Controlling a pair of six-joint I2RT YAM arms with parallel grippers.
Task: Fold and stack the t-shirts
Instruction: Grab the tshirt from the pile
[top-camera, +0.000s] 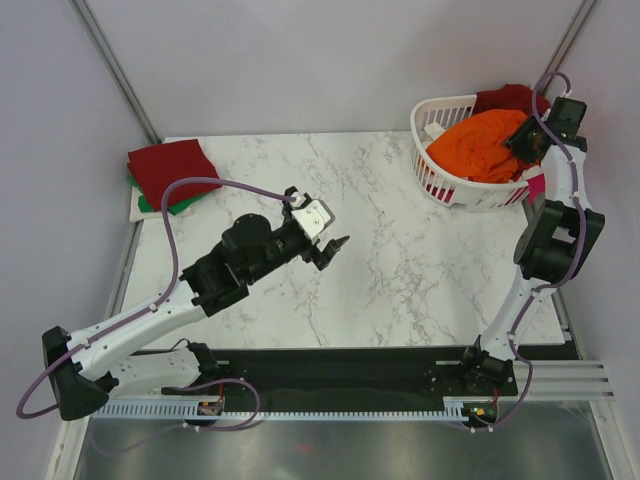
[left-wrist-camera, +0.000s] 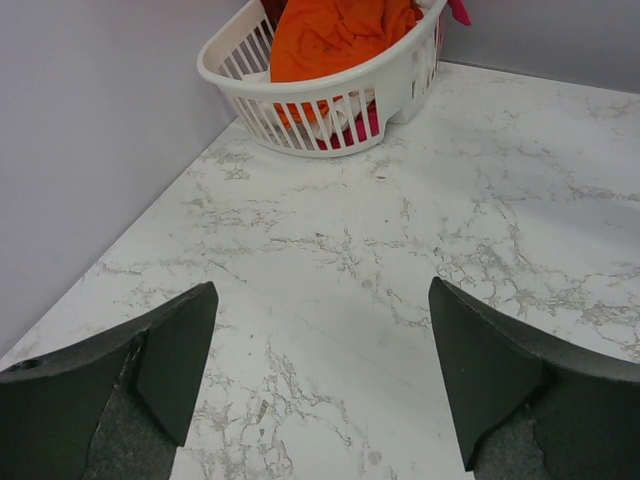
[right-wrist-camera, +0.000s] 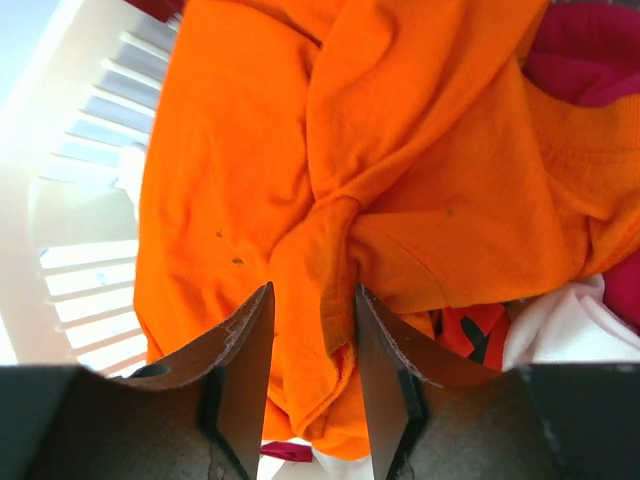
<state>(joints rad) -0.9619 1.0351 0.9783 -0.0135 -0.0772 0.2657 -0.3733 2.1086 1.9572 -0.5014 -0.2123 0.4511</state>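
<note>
Right arm reaching over basket (top-camera: 440, 110) at far-right corner of table (top-camera: 400, 260), right claw (right-wrist-camera: 313, 292) pinched on fold of orange t-shirt (right-wrist-camera: 420, 200) inside it, left arm high over mid-table, left claw (left-wrist-camera: 322, 300) wide open, empty

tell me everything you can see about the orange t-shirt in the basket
The plain bright orange cloth t-shirt lies crumpled in the white slatted plastic laundry basket, heaped above its rim, far on the robot's right. It looks soft, creased and unfolded. The right gripper straddles a bunched ridge of it, fingers against both sides; a firm pinch isn't certain.
</note>
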